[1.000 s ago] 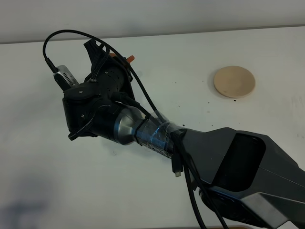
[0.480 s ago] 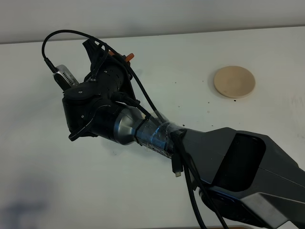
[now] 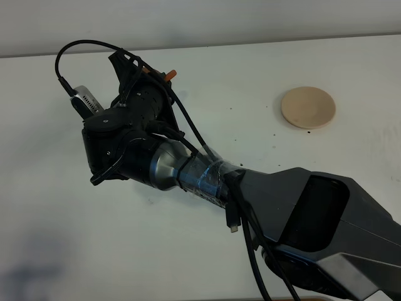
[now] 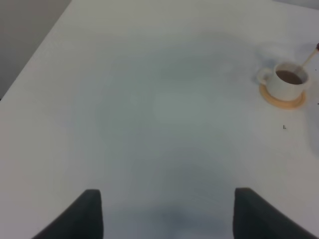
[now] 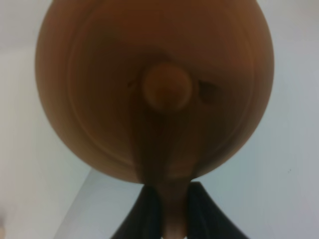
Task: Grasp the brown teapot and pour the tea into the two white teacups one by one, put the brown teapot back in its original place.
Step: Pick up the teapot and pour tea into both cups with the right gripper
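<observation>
The squat round orange-brown clay teapot (image 5: 159, 59) is pinched by the right gripper (image 5: 168, 209); its two dark fingers (image 5: 147, 214) are pressed onto the loop handle from either side. The pot's knobbed lid (image 5: 167, 89) is seen face-on in the right wrist view, and most of that view is filled by the pot. In the high view the right arm (image 3: 188, 169) is stretched across the white table (image 3: 62, 238) to its far left part; the teapot is almost wholly hidden there behind the wrist, and only a small orange-brown bit is seen past it. The round pale beige saucer-like disc (image 3: 307, 107) lies bare on the right of the table, well apart from the teapot. The left gripper (image 4: 167, 216) is spread wide over bare table, with nothing between its dark fingertips (image 4: 89, 214). One small white cylindrical teacup (image 4: 285, 82) is seen in the left wrist view; it stands upright on a round orange coaster (image 4: 279, 101), and brown liquid is seen in it.
</observation>
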